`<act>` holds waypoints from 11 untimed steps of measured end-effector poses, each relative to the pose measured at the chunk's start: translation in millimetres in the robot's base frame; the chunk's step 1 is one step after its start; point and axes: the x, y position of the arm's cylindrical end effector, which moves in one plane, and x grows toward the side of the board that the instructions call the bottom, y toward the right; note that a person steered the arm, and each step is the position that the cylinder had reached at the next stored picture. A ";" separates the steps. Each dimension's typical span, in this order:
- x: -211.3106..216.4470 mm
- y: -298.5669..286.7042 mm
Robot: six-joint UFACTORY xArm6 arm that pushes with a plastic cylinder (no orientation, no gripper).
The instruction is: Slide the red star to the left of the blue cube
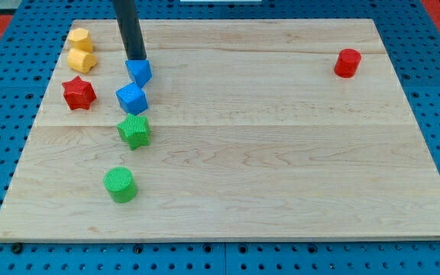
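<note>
The red star lies near the board's left edge. Two blue blocks stand to its right: an upper blue block and a lower blue cube-like block. The star is left of the lower blue block, with a gap between them. My tip is at the top edge of the upper blue block, touching or nearly touching it, up and to the right of the star.
Two yellow blocks sit above the red star. A green star lies just below the lower blue block. A green cylinder is lower down. A red cylinder stands at the top right. The wooden board lies on a blue pegboard.
</note>
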 end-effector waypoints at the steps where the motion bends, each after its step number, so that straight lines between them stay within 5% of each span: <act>1: 3.0 -60.5; 3: 94.8 -72.6; 5: 96.6 -73.1; 7: 102.3 -156.5; 9: 185.0 -130.5; 11: 64.8 -124.3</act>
